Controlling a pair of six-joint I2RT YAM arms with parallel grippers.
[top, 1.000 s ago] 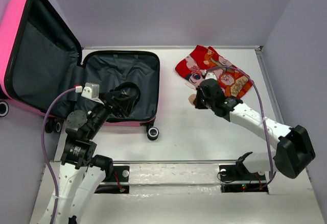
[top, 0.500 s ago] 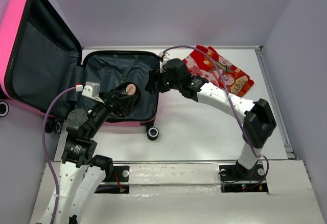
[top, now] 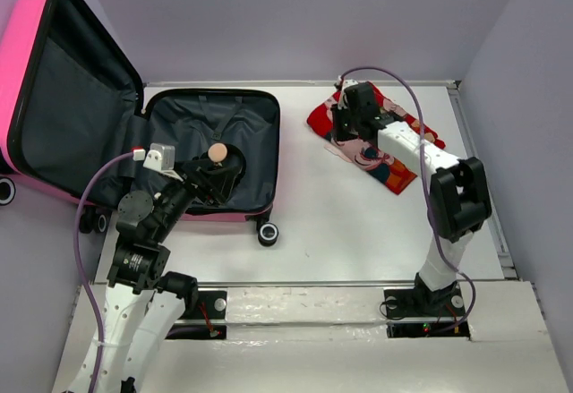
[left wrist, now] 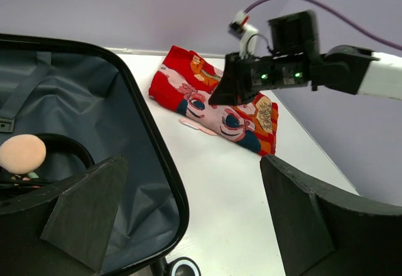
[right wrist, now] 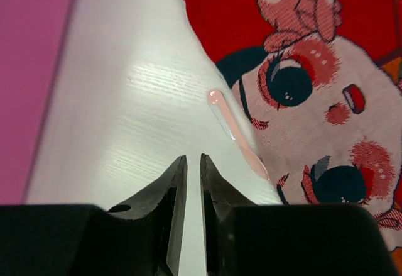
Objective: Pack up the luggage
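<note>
luggage [top: 243,132]: i counted one, open, one peach puff [top: 217,152] inside. one red cloth [top: 323,117], one pink stick [right wrist: 235,134] at its edge. left gripper [left wrist: 191,166] was spread, right gripper [right wrist: 193,160] pressed together.

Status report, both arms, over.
Left gripper open over the luggage, lid up, peach sponge inside. Right gripper shut, empty, by the red cloth. Thin pink stick at the cloth's edge, unpacked.

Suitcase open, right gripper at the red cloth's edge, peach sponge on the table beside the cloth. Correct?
No. The peach sponge is inside the open suitcase, not on the table beside the cloth; the top view shows it. The rest stands.
</note>
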